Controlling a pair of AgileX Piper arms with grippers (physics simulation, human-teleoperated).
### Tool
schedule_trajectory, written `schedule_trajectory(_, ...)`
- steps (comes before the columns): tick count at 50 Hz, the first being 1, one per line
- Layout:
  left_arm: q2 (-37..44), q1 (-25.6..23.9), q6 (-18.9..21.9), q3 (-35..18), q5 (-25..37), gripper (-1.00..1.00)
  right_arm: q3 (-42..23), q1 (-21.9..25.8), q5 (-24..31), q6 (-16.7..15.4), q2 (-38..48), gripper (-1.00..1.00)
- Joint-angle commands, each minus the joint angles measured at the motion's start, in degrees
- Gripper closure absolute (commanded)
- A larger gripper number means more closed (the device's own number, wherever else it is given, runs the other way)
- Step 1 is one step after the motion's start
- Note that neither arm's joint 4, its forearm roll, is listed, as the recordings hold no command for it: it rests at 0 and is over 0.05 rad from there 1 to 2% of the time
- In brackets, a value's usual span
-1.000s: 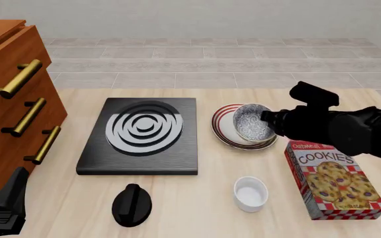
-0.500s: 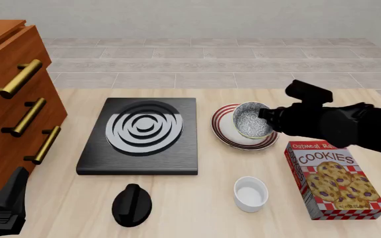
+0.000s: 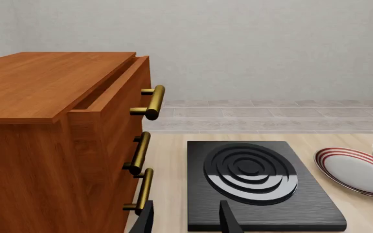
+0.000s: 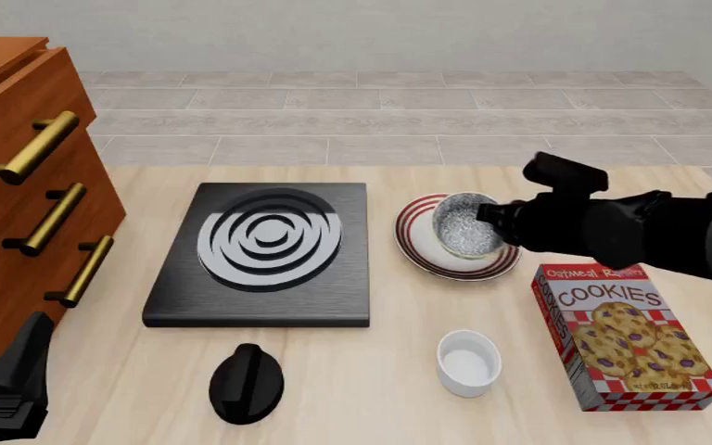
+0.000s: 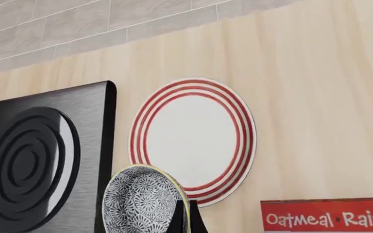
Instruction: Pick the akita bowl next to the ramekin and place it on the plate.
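Akita bowl (image 4: 464, 225): small round bowl, light outside, grey-white speckled inside. Location: held tilted above the round white plate with red-brown rings at its rim (image 4: 421, 252), mouth turned toward the camera in the front view; whether its underside touches the plate cannot be told.

Holder: black right gripper (image 4: 501, 221), clamped on the bowl's rim at the side nearer the red-and-white oatmeal cookie box (image 4: 626, 336); in the right wrist view one finger shows on each side of the rim.

Handling, as judged: rigid, glazed ceramic, light for its size, smooth and likely to slip in a rim pinch; chip-prone if dropped. A thin wall gives the only purchase, so the rim grip suits; level it before release.

Plain white straight-sided ramekin (image 4: 469, 362): stands on the light wooden table (image 4: 369, 380), well apart from the plate.

Left gripper (image 3: 186, 221): idle beside the brown wooden drawer cabinet with brass handles (image 3: 63, 141), fingers apart, holding nothing, pointed toward the black square stove plate with white rings (image 4: 266, 250).
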Motion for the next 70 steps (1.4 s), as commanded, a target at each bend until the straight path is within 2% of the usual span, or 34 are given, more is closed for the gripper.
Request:
schedule_trajectory(1,0.00,0.00,0.00,0.00,0.00,-1.00,-1.83,-0.18,-0.44,-0.58,1.91,1.00)
schedule_trajectory(70,0.00,0.00,0.00,0.00,0.00,-1.00,-10.47,-2.74,-4.65,-3.76,16.87,1.00)
